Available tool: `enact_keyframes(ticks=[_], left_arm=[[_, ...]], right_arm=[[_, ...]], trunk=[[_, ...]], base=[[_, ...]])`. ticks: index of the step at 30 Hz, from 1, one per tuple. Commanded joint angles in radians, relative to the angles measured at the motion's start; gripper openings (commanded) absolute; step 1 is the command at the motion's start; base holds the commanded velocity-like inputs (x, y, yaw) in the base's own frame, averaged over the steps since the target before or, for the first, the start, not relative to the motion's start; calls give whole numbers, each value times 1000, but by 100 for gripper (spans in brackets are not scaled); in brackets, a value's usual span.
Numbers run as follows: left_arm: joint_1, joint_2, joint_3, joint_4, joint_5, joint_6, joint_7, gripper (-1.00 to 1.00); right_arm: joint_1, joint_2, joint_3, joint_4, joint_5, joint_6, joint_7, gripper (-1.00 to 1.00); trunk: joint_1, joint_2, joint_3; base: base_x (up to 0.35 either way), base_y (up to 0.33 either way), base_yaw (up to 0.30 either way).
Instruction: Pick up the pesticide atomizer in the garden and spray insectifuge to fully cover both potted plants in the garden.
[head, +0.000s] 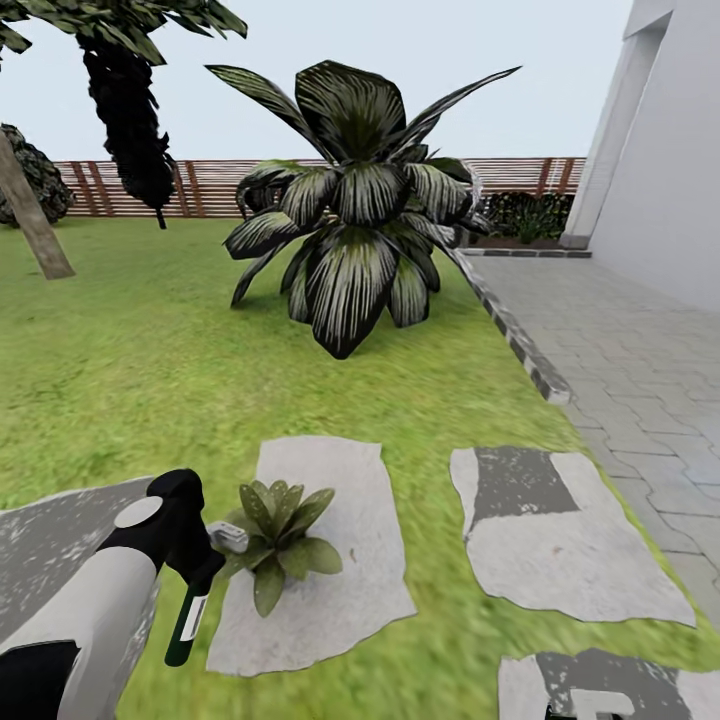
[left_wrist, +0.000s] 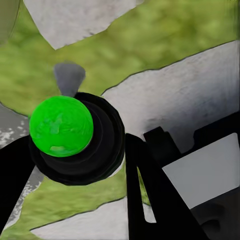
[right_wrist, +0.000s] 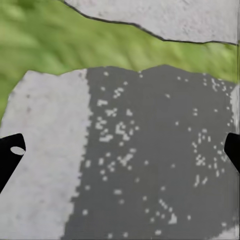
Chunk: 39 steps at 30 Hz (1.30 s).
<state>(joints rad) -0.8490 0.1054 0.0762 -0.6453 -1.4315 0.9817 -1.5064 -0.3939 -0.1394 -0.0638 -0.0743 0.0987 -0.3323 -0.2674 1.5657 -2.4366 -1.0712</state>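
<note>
I have the pesticide atomizer (head: 188, 618) clamped in the left gripper (head: 192, 560), its trigger head beside the potted plant (head: 280, 538) on a stepping stone (head: 330, 590). I'd aim the nozzle squarely over the rosette and sweep across it. The right gripper (right_wrist: 120, 152) stands wide over another stone. I can't make out any specks on the leaves, and the nozzle's aim is unclear

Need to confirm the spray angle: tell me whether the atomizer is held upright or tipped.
Tipped. In the head view the pesticide atomizer hangs from the left tool, its dark base down toward the robot and its pale trigger head up beside the potted plant.
</note>
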Motion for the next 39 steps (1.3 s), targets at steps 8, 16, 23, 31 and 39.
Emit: enact_keyframes(ticks=[8, 16, 23, 31, 39], left_arm=[[-1, -1, 4, 0, -10, 11, -9, -100], [1, -1, 3, 1, -11, 12, -6, -100], [1, 2, 4, 1, -11, 12, -6, -100], [7, 20, 12, 12, -10, 11, 1, -100], [45, 43, 16, 16, -9, 10, 20, -100]], right_arm=[[0, 1, -7, 1, 10, -2, -3, 100], [0, -6, -7, 4, 13, -2, -3, 100], [0, -6, -8, -1, 11, -3, -2, 100], [0, 0, -8, -3, 9, -4, -4, 100], [0, 0, -8, -3, 10, -4, -4, 100]], trunk=[[0, 0, -1], [0, 0, -1], [0, 0, -1], [0, 0, -1], [0, 0, -1]], base=[[57, -276, 267], [78, -269, 29], [1, -273, 0], [0, -271, 140], [21, -263, 275]])
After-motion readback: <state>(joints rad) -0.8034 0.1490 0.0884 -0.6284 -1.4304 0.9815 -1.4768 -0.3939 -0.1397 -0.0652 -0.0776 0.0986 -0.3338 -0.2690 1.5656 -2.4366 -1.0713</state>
